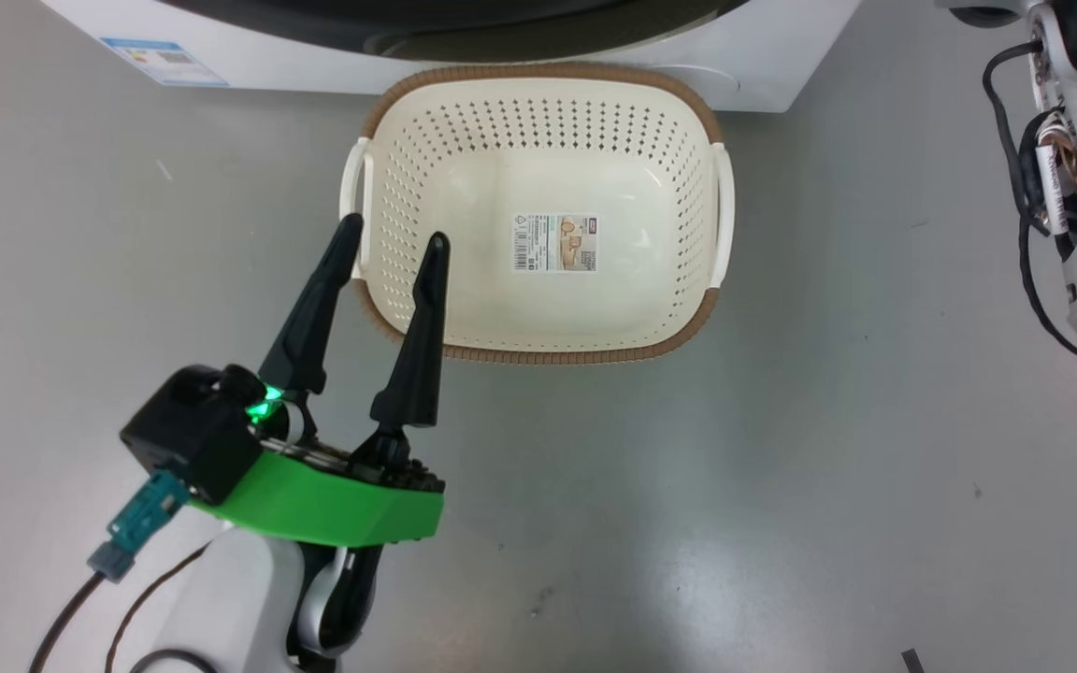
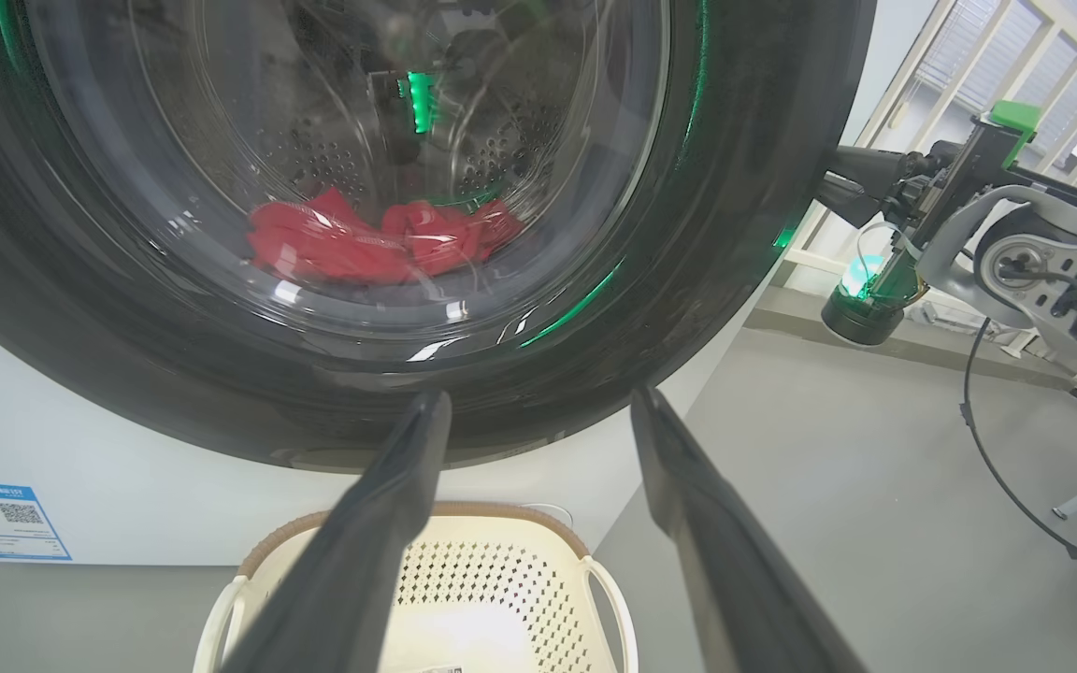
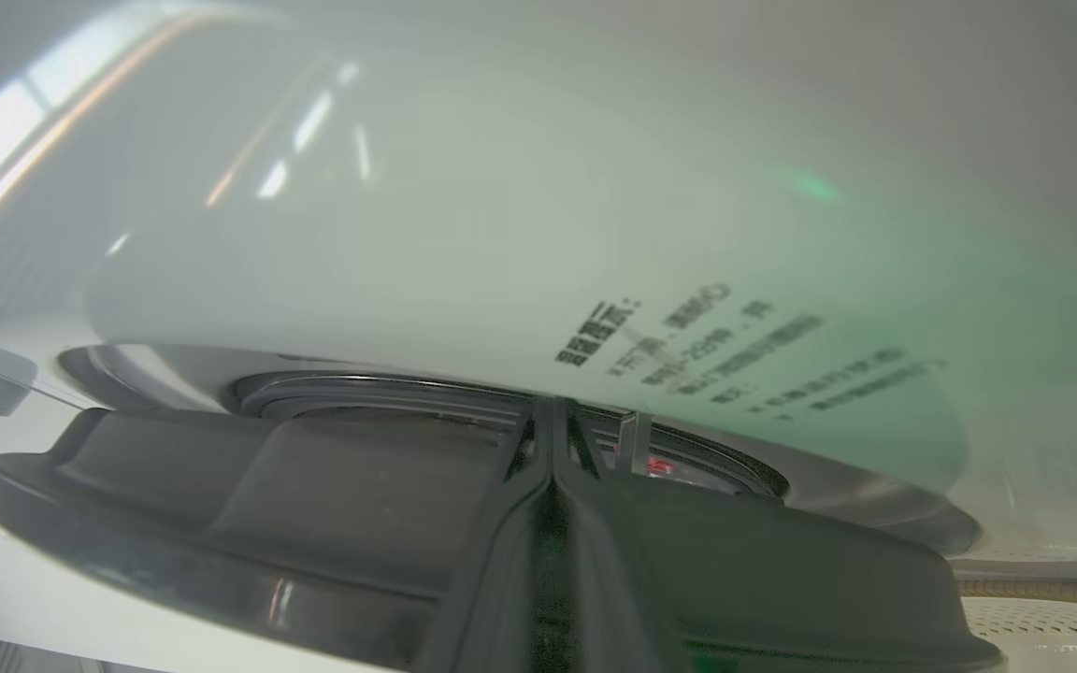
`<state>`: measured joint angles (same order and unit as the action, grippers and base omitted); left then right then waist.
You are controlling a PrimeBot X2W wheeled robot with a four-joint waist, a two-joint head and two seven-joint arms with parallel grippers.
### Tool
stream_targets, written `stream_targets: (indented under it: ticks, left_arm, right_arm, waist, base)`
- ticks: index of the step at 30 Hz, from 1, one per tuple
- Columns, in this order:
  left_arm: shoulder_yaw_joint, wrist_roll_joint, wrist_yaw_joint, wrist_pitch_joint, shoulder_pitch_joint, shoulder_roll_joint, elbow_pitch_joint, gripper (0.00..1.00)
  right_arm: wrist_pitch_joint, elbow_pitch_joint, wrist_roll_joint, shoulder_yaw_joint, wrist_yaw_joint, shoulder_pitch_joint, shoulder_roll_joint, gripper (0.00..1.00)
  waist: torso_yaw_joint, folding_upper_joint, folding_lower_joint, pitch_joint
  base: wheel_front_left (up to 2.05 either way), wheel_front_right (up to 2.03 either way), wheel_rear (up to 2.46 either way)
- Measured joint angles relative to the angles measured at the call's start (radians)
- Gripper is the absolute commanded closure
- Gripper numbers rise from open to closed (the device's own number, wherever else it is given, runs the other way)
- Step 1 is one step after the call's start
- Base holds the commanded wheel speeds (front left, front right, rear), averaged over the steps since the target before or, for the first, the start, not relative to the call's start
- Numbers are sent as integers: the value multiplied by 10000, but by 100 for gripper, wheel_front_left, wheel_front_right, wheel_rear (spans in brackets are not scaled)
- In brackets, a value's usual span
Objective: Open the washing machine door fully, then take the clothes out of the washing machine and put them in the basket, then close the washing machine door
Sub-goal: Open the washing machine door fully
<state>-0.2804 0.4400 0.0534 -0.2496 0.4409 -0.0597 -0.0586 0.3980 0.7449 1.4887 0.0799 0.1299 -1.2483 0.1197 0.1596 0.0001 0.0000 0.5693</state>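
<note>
Grey floor (image 1: 828, 449), basket (image 1: 669, 187) below spread left pincer (image 1: 394, 229), label sticker (image 1: 554, 243) inside, red clothes (image 2: 361, 243) in washing machine (image 2: 127, 467), right pincer (image 3: 552, 421) pressed together at its door (image 2: 688, 234) rim

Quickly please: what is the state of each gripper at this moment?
Left gripper: open, holding nothing.
Right gripper: shut, holding nothing, at the rim of the washing machine door.

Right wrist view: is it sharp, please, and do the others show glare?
Right wrist view: blurred, print on the big white washing machine smeared; left wrist view: green glare streaks on the round glossy black door, edges bowed; head view: crisp, evenly lit.
</note>
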Motion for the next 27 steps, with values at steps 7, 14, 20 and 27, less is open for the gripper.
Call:
stream_targets:
  ticks: [7, 14, 20, 27]
  left_arm:
    - [-6, 0, 15, -2, 123, 54, -199, 0]
    - [-12, 15, 90, -42, 152, 117, -314, 0]
    - [52, 8, 102, -44, 185, 138, -345, 0]
    - [140, -15, 174, -44, 187, 186, -428, 0]
  right_arm:
    - [228, 282, -21, 81, 0, -168, 98, 100]
    - [644, 439, 230, 10, -31, -236, 138, 100]
    - [880, 405, 245, 6, -46, -222, 201, 100]
    - [1068, 278, 430, -21, -46, 52, 165, 100]
  waist:
    - [144, 0, 0, 12]
    - [219, 0, 0, -2]
    - [243, 0, 0, -33]
    - [218, 0, 0, -259]
  base:
    - [0, 0, 0]
    - [0, 0, 0]
    - [0, 0, 0]
    - [0, 0, 0]
